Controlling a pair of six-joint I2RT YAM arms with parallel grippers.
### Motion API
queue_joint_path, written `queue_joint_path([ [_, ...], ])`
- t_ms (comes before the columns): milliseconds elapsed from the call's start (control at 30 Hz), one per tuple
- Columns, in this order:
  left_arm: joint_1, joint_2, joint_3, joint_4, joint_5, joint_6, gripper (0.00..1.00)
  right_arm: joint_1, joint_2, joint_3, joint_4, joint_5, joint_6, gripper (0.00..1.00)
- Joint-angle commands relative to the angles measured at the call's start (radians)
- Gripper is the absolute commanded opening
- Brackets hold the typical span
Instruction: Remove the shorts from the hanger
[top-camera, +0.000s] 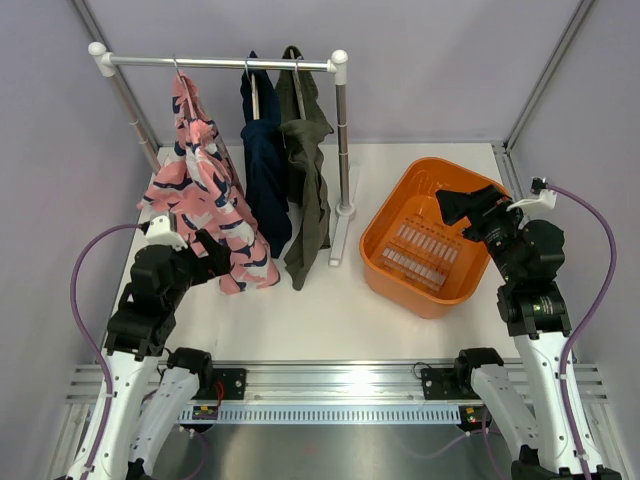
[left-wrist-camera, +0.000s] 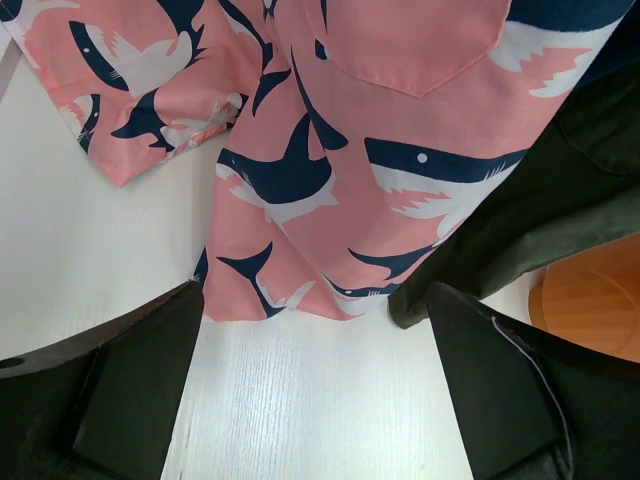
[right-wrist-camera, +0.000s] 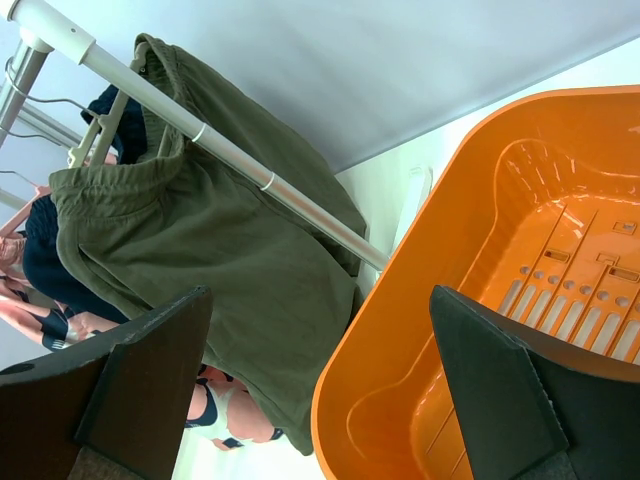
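Note:
Three shorts hang on hangers from a white rail (top-camera: 220, 62): pink patterned ones (top-camera: 205, 195) on the left, navy ones (top-camera: 265, 170) in the middle, olive ones (top-camera: 308, 180) on the right. My left gripper (top-camera: 212, 255) is open and empty, low beside the pink shorts' lower hem. In the left wrist view the pink hem (left-wrist-camera: 300, 200) hangs just ahead of the open gripper (left-wrist-camera: 315, 390), apart from the fingers, with the olive cloth (left-wrist-camera: 520, 220) to the right. My right gripper (top-camera: 462, 205) is open and empty over the orange basket. The right wrist view shows the olive shorts (right-wrist-camera: 200, 240).
An orange basket (top-camera: 385, 262) stands right of the rack; it shows in the right wrist view (right-wrist-camera: 400, 330) with nothing in it. The rack's upright post (top-camera: 343, 140) and foot stand between the shorts and the basket. Grey walls close the back and sides.

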Motion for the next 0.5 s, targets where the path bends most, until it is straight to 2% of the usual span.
queue_joint_path([
  [0,0.003,0.001,0.000,0.027,0.019,0.013,0.99,-0.003,-0.008,0.015,0.021,-0.011,0.002,0.99],
  [300,0.003,0.001,0.000,0.027,0.021,0.013,0.99,-0.003,-0.004,0.055,-0.075,0.063,-0.057,1.00],
  [467,0.003,-0.001,0.000,0.027,0.024,0.013,0.99,-0.003,0.045,0.101,-0.101,0.037,-0.095,1.00],
])
